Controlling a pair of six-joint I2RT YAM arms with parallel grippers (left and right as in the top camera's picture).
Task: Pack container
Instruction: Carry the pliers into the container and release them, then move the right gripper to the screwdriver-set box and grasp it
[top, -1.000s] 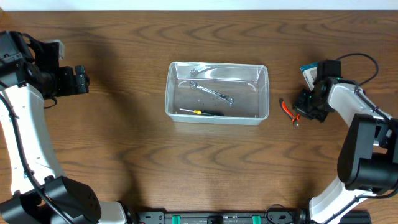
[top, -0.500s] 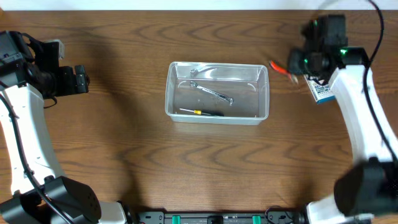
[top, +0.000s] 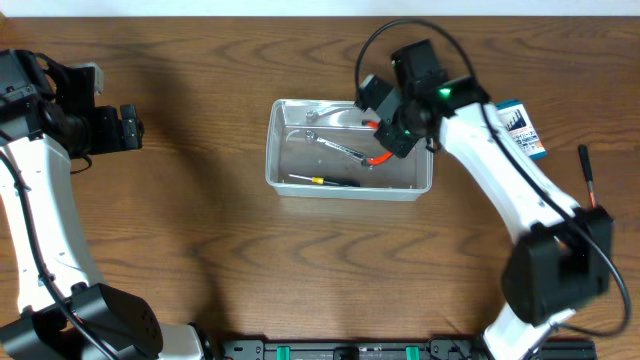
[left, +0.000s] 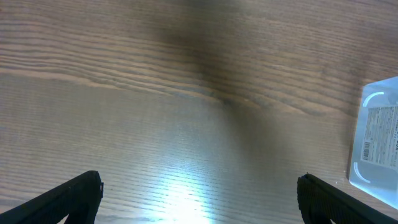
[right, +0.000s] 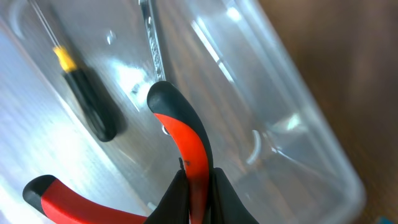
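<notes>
The clear plastic container (top: 276, 152) sits mid-table. Inside lie a silver wrench (top: 342, 149) and a black screwdriver with a yellow collar (top: 325, 181). My right gripper (top: 392, 138) is over the container's right half, shut on one handle of the red-and-black pliers (top: 378, 158). In the right wrist view the pliers (right: 186, 140) hang above the container (right: 292, 118), with the screwdriver (right: 87, 99) and wrench (right: 152, 43) below. My left gripper (top: 130, 127) is open and empty at the far left; its wrist view (left: 199, 199) shows only bare table between the jaws.
A small blue-and-white box (top: 521, 128) lies right of the container; the container's end also shows in the left wrist view (left: 376, 140). A dark thin tool with a red tip (top: 587, 172) lies at the far right.
My right arm lifted the pliers from the table at the right and carried them left, to over the container's right half. The dark tool is now uncovered. The left arm has not moved.
</notes>
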